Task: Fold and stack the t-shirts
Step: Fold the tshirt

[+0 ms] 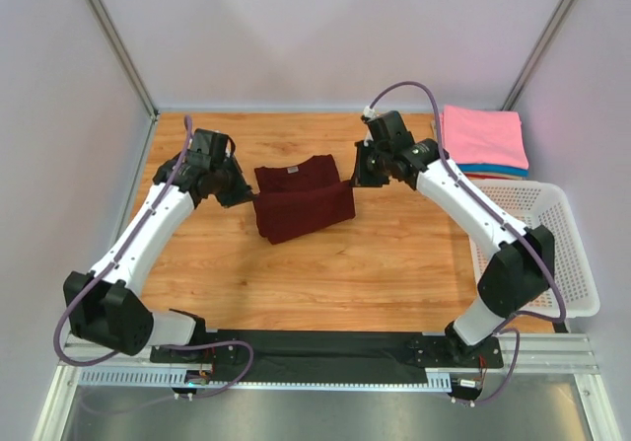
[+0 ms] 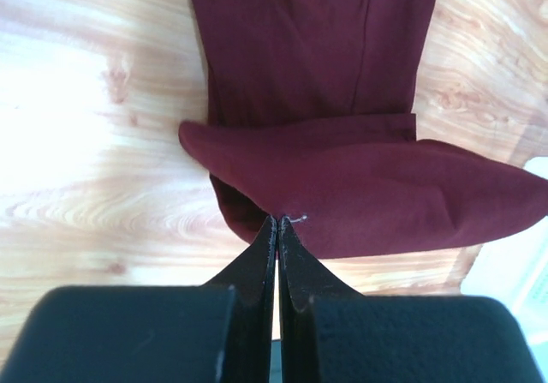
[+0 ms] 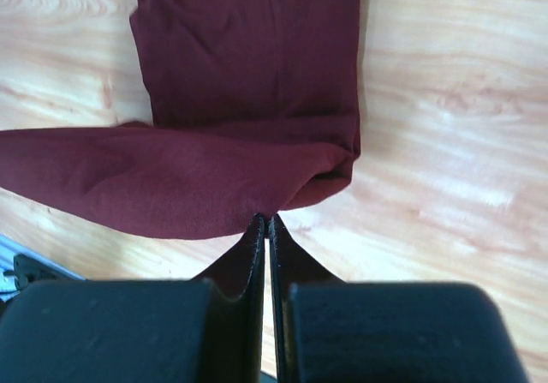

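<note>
On the table (image 1: pixel 394 263), left pincer (image 2: pixel 276 222) and right pincer (image 3: pixel 266 220), fully closed, pinch opposite fold ends of the limp, light t-shirt (image 1: pixel 301 204).

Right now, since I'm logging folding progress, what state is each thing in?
maroon t-shirt: partly folded, one layer doubled over, on the table.
left end effector: shut on the maroon t-shirt's edge.
right end effector: shut on its opposite edge.
pink t-shirt: folded, topping a blue t-shirt.
basket: upright.

The t-shirt (image 1: pixel 301 202) is maroon, the basket (image 1: pixel 579 256) white.
</note>
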Robot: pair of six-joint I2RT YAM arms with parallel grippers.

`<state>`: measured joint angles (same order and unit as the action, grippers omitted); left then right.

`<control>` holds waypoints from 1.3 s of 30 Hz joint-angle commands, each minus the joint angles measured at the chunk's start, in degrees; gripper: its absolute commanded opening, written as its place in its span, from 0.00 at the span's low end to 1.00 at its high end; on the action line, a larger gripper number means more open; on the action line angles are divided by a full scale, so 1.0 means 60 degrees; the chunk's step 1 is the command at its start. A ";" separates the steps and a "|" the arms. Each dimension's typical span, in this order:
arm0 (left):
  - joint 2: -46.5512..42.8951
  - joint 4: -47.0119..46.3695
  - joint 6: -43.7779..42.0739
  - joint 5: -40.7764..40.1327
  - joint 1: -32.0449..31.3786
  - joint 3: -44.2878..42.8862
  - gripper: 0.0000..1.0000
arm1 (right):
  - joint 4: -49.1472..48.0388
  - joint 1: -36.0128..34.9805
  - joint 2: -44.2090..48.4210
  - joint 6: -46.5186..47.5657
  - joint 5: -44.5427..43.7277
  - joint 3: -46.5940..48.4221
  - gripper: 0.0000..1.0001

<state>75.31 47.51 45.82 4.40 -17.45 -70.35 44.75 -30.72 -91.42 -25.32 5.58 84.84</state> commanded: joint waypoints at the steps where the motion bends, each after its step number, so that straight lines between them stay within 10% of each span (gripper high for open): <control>1: 0.0499 -0.0635 -0.0429 0.0700 0.0329 -0.0565 0.00 | 0.0027 0.0329 -0.0407 0.0382 0.0357 0.0888 0.00; 30: 0.7076 -0.2556 -0.0650 0.2958 0.2746 -0.4754 0.00 | -0.3004 0.1736 -0.7525 -0.0452 0.2906 0.7509 0.03; 39: 0.8088 -0.4444 0.0023 0.3660 0.3420 -0.5004 0.00 | -0.6766 0.2073 -0.9152 -0.1448 0.3918 0.7994 0.04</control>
<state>123.68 27.94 43.90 23.66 1.76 -97.36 18.37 -18.63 -145.23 -31.09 26.46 129.91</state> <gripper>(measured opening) 0.006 0.037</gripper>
